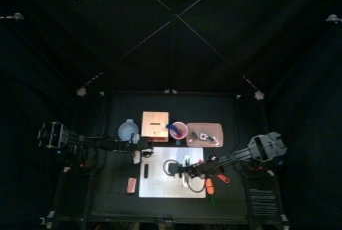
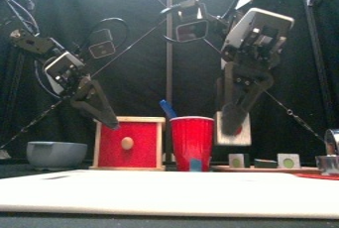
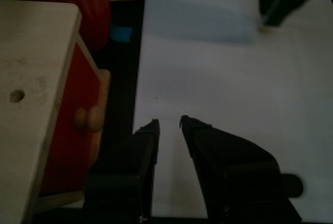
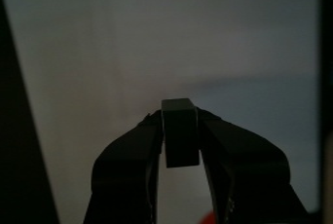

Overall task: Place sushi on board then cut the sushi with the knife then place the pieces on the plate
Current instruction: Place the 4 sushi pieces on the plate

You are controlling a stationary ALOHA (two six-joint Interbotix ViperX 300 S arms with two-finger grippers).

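Board (image 2: pixel 169 194): laid at the table's 6 o'clock.
Box (image 2: pixel 130 143): set at the board's 12 o'clock.
Bowl (image 2: pixel 56 154): placed at the box's 9 o'clock.
Cup (image 2: pixel 192 138): stood at the box's 3 o'clock, a knife (image 2: pixel 169 108) kept in it.
Tray (image 1: pixel 214 129): laid at the cup's 3 o'clock, sushi pieces (image 2: pixel 236 160) set on it.
Sushi block (image 4: pixel 181 142): held over the board in the right gripper (image 4: pixel 181 116).

Black table (image 1: pixel 230 110), white board (image 1: pixel 158 184), wooden box (image 1: pixel 156 125), red cup (image 1: pixel 181 130), bowl (image 1: pixel 128 130), pink tray (image 1: pixel 206 133)

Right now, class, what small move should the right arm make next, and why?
Probably carry the right end effector toward the flat pink tray behind the board. It is shut on a small dark sushi block, held clear above the white cutting board, so that piece seems ready for the plate.
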